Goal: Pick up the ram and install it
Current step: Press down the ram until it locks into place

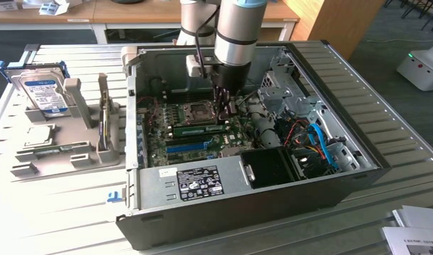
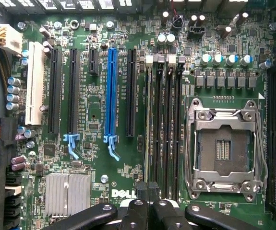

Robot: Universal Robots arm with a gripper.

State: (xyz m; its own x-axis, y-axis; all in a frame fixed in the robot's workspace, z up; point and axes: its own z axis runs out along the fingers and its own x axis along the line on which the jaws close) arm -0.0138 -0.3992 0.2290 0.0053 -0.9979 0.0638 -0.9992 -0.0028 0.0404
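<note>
One thin green ram stick, flat and narrow with a row of dark chips along it, sits on edge among the long black memory slots of the motherboard, just beside the square steel-framed processor socket. The black metal jaws hang just above the board, near one end of the stick, and are pressed narrow against each other; whether their tips touch the stick cannot be told. In the wrist view their bolted, rounded links fan out over the dark green board, close to a finned silver heatsink and a glossy blue plastic slot. The board lies inside a grey sheet-metal computer case, laid open on a ribbed pale metal counter. At the exterior view's left, a grey moulded holder carries a shiny hard drive standing upright.
</note>
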